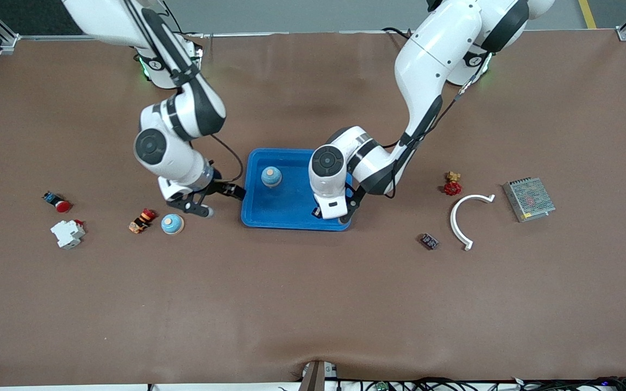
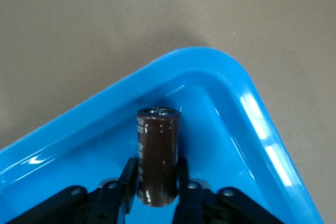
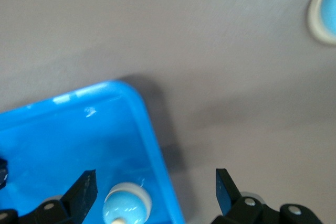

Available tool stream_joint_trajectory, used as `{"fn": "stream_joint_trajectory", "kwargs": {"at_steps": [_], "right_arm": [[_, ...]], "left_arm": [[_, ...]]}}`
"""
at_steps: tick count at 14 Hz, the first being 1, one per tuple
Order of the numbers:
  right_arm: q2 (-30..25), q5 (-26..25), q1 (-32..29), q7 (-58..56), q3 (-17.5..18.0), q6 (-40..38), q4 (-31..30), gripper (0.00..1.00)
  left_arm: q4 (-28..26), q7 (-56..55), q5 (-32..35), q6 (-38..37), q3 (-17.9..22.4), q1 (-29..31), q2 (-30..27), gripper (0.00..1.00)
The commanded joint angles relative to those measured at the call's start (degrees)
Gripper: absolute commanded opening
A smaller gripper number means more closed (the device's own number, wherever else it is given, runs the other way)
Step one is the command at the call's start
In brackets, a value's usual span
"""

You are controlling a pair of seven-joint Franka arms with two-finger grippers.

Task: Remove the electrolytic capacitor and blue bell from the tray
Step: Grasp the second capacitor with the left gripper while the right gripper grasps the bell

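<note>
A dark brown capacitor (image 2: 157,156) lies low in a corner of the blue tray (image 2: 210,56), the corner nearer the front camera and toward the left arm's end. My left gripper (image 2: 157,174) is closing on it; in the front view the hand (image 1: 335,214) hides it. One blue bell (image 1: 271,176) stands in the tray (image 1: 291,222). Another bell (image 1: 172,223) sits on the table beside the tray, toward the right arm's end. My right gripper (image 1: 220,200) hangs open over the tray's rim (image 3: 152,135) at that end, the tray's bell (image 3: 126,208) showing between its fingers and the table's bell (image 3: 325,11) farther off.
Toward the right arm's end lie a red push button (image 1: 57,202), a white block (image 1: 67,233) and a small orange part (image 1: 142,220). Toward the left arm's end lie a red valve (image 1: 452,184), a white curved piece (image 1: 458,234), a metal power supply (image 1: 529,199) and a dark module (image 1: 429,240).
</note>
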Motion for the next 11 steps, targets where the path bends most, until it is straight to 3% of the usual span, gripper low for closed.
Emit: {"fn": "stream_joint_trajectory", "kwargs": {"at_steps": [1,5,7,11], "right_arm": [[-2.5,-0.9,4.4,6.0,-0.6,3.8,-4.3,1.0],[-2.2,-1.5,9.3,9.4,-0.6,4.6,-4.5,1.0],[-1.9,-2.1,10.9,12.1,-0.6,5.4,-4.5,1.0],[-0.2,-10.2,12.7,20.5,-0.6,7.7,-4.6,1.0]], "left_arm": [[0.8,0.3,0.8,-7.1,0.7,-0.8,-1.9,0.0],[0.8,9.0,0.7,-16.1,1.2,0.9,-10.6,0.0],[-0.1,15.6,0.3,-20.3,0.5,6.1,-15.6,0.0],[-4.5,27.5,0.8,-23.5,0.4,13.4,-19.7,0.0]]}}
